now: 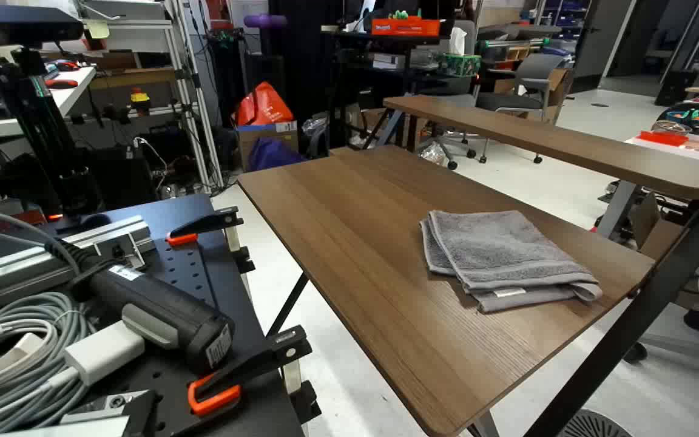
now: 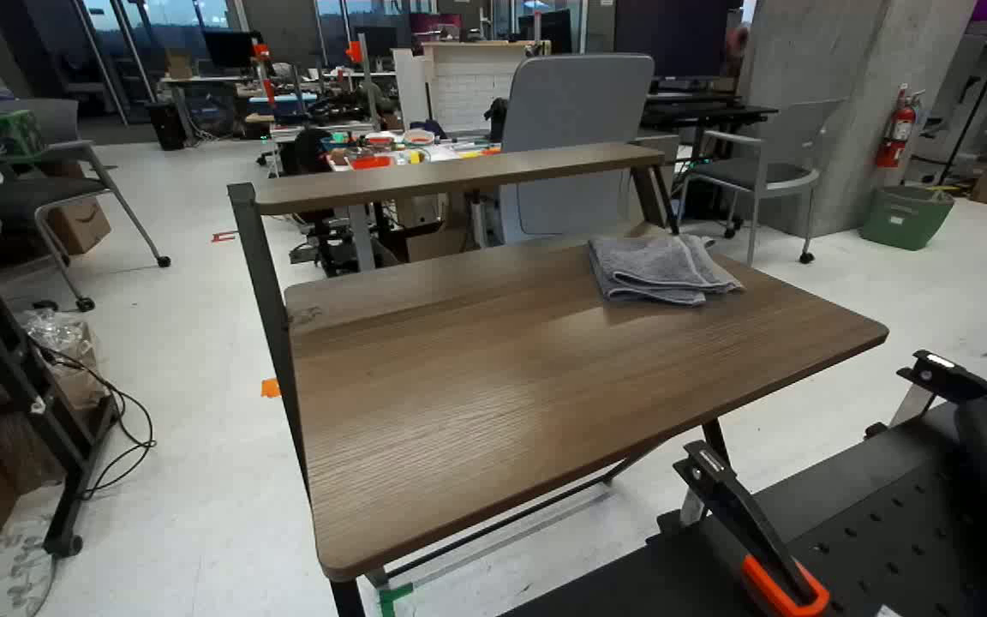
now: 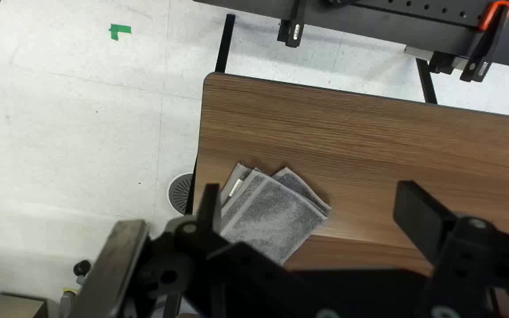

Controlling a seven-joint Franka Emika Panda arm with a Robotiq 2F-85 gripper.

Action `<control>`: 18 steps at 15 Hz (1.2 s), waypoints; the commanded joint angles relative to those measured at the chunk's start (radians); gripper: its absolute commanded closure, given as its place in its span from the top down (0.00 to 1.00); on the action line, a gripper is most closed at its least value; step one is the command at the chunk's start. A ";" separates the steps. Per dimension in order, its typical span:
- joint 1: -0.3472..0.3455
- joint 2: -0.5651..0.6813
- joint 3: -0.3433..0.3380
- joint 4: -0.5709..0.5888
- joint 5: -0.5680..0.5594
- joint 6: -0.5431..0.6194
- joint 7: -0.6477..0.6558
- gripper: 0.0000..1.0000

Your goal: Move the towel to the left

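The grey folded towel (image 1: pixel 510 255) lies flat on the brown wooden table (image 1: pixel 349 230), near one end. It shows in both exterior views, on the table's far side in an exterior view (image 2: pixel 660 267). It also shows in the wrist view (image 3: pixel 272 216), with a small white label near one edge. My gripper (image 3: pixel 308 201) is in the wrist view only. Its two black fingers are wide apart with nothing between them. It is above the table, and the towel lies well below. The left finger and gripper body hide part of the towel. The arm is outside both exterior views.
A raised wooden shelf (image 1: pixel 556 142) runs along one long side of the table on dark metal posts (image 2: pixel 266 317). A black perforated bench (image 1: pixel 185 261) with orange-and-black clamps (image 1: pixel 252 364) stands along the opposite side. A black cylindrical device (image 1: pixel 161 309) and coiled cables lie on it.
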 commanded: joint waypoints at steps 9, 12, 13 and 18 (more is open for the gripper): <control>-0.010 0.001 0.010 0.003 0.006 -0.002 -0.004 1.00; -0.010 0.001 0.010 0.003 0.006 -0.002 -0.004 1.00; -0.010 0.001 0.010 0.003 0.006 -0.002 -0.004 1.00; -0.004 0.057 0.018 0.033 0.009 -0.016 0.009 1.00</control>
